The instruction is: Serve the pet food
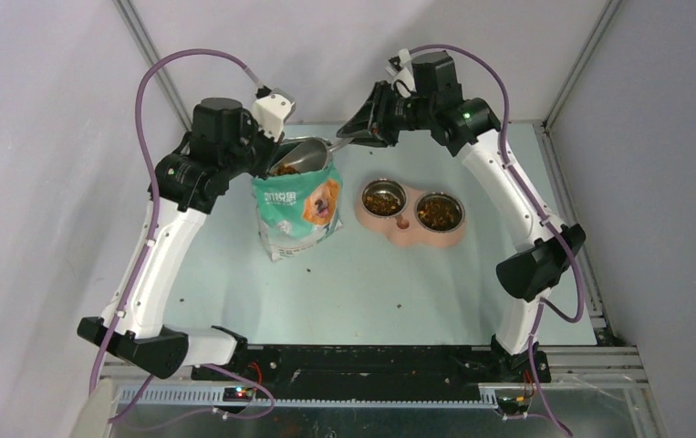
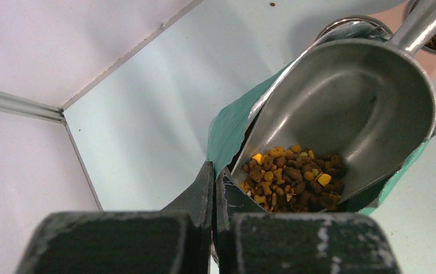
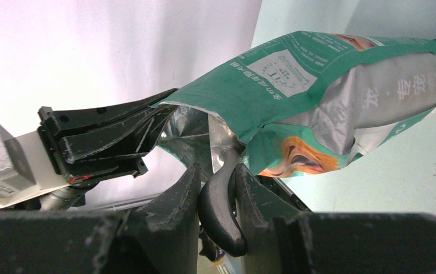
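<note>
From above, the teal bag (image 1: 296, 208) is standing toward the far left of the tabletop (image 1: 371, 292). A pink two-bowl feeder (image 1: 410, 235) is sitting just to its right, nearer the far edge than the near one. Both of its bowls are already carrying pet food (image 1: 382, 199).

The left wrist view and the top view are looking into the metal scoop (image 2: 347, 103), which is lying tilted in the bag's mouth. A small heap of brown and golden pellets is resting at its low end, and the rest of the pan is showing bare metal.

The right wrist view and the top view are showing the bag's printed side and both grips at once.

The left tool (image 2: 214, 182) is clenched, its fingers pinching the rim of the bag's opening. The right tool (image 3: 218, 188) is clamped partway on the dark end of the scoop's handle (image 3: 221, 220), with a finger pressing each side.

Both tools are working close to the far edge of the tabletop, with the back wall just behind them. The bag is well apart from the left edge, and the feeder is well apart from the right edge. The widest open stretch is running between these two things and the near edge, with a few stray pellets (image 1: 308, 271) lying on it.
</note>
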You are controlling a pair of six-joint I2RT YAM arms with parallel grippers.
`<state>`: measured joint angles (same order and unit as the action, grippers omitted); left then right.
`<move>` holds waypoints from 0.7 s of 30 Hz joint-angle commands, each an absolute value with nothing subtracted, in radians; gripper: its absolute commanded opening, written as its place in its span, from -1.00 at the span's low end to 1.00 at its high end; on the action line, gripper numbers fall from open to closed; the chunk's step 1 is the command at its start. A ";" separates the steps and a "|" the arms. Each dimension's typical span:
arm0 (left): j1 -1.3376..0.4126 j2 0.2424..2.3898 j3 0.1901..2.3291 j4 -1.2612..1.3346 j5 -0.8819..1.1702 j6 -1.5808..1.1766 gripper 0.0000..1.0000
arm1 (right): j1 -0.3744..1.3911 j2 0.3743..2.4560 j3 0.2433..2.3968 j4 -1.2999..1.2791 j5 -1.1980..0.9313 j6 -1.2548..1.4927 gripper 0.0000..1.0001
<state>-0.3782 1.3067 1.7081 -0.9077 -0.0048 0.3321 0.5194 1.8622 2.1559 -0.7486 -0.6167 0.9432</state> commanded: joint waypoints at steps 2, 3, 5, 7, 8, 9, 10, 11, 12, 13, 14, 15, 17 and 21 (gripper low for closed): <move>-0.370 1.265 1.788 -0.839 -0.038 0.362 -1.00 | 0.451 1.793 2.172 -0.578 -0.648 0.991 -1.00; -0.370 1.265 1.788 -0.843 -0.041 0.365 -1.00 | 0.443 1.792 2.163 -0.568 -0.661 0.995 -1.00; -0.370 1.267 1.790 -0.849 -0.045 0.373 -1.00 | 0.434 1.792 2.144 -0.547 -0.690 1.013 -1.00; -0.370 1.268 1.793 -0.853 -0.045 0.378 -1.00 | 0.425 1.787 2.109 -0.526 -0.718 1.033 -1.00; -0.370 1.268 1.796 -0.854 -0.042 0.381 -1.00 | 0.422 1.785 2.096 -0.507 -0.744 1.048 -1.00; -0.370 1.267 1.797 -0.855 -0.040 0.390 -1.00 | 0.413 1.784 2.068 -0.497 -0.760 1.064 -1.00; -0.370 1.265 1.798 -0.856 -0.040 0.395 -1.00 | 0.410 1.783 2.054 -0.466 -0.793 1.074 -1.00; -0.370 1.265 1.798 -0.857 -0.043 0.404 -1.00 | 0.399 1.776 2.014 -0.445 -0.807 1.099 -1.00; -0.370 1.263 1.798 -0.860 -0.047 0.408 -1.00 | 0.394 1.764 1.990 -0.381 -0.831 1.113 -1.00; -0.370 1.262 1.797 -0.862 -0.048 0.416 -1.00 | 0.383 1.760 1.944 -0.351 -0.854 1.140 -1.00; -0.370 1.260 1.797 -0.867 -0.047 0.418 -1.00 | 0.379 1.758 1.928 -0.313 -0.862 1.151 -1.00; -0.370 1.259 1.797 -0.869 -0.046 0.424 -1.00 | 0.370 1.757 1.898 -0.295 -0.875 1.175 -1.00; -0.370 1.259 1.795 -0.870 -0.048 0.427 -1.00 | 0.365 1.758 1.863 -0.246 -0.887 1.197 -1.00; -0.369 1.262 1.794 -0.853 -0.066 0.430 -1.00 | 0.350 1.760 1.825 -0.215 -0.912 1.209 -1.00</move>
